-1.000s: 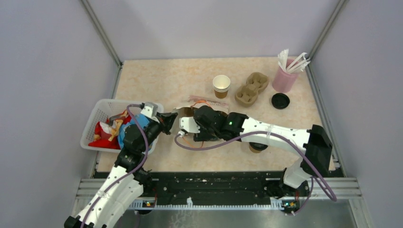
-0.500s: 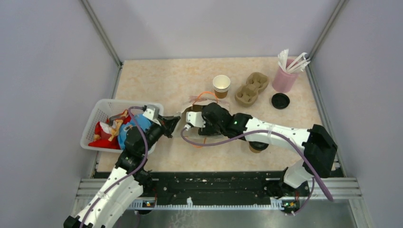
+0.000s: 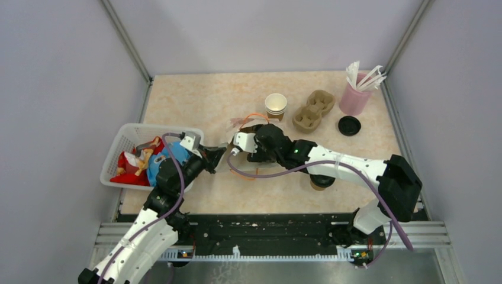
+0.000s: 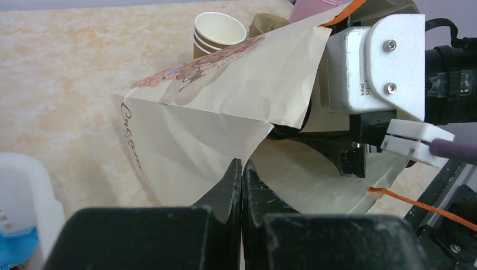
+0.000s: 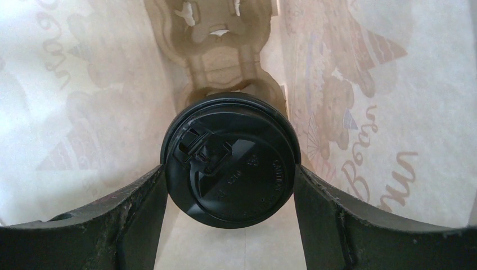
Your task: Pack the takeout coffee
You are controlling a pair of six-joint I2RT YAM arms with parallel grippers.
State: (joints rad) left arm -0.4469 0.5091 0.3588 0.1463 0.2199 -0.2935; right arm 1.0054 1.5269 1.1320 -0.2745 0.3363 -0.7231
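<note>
A cream printed paper bag (image 4: 197, 107) lies with its mouth toward my arms, and my left gripper (image 4: 242, 169) is shut on its left edge. Reaching inside the bag, my right gripper (image 5: 230, 183) is shut on a takeout coffee cup with a black lid (image 5: 230, 160), one finger on each side of the lid. Behind the cup, deeper in the bag, sits a brown pulp carrier (image 5: 225, 50). From above, the bag (image 3: 237, 127) hides the right fingers. Another brown cup (image 3: 321, 183) shows partly under the right forearm.
At the back stand a stack of open paper cups (image 3: 276, 106), a pulp cup carrier (image 3: 312, 110), a loose black lid (image 3: 349, 125) and a pink cup of white sticks (image 3: 355, 97). A white basket (image 3: 127, 142) of toys sits at the left.
The right gripper has pushed further away from the bases, into the bag, and the bag has shifted with it. The left gripper has followed slightly, still gripping the bag edge.
</note>
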